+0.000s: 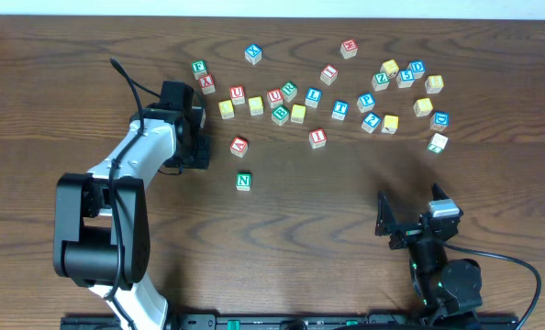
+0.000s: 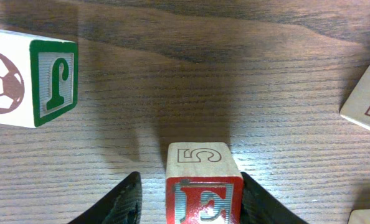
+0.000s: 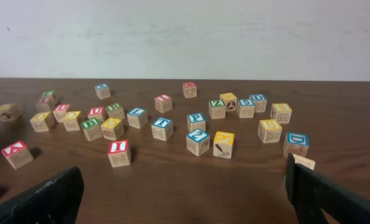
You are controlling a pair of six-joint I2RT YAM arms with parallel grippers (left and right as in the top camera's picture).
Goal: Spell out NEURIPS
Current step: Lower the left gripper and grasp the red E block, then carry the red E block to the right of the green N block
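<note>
The left gripper (image 2: 190,186), jaws part-spread and not yet pinching, flanks the pale-wood red-framed E cube (image 2: 203,200), presumably to place it beside the green-framed N cube (image 1: 243,181).

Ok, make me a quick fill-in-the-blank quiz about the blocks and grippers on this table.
1. The red-framed cube between the fingers of the left gripper shows the letter ____.
2. Its adjoining pale face carries the numeral ____.
3. In the overhead view, the N cube lying apart from the cluster is framed in ____.
4. The right gripper has its jaws ____.
Missing words: E; 5; green; open.
</note>
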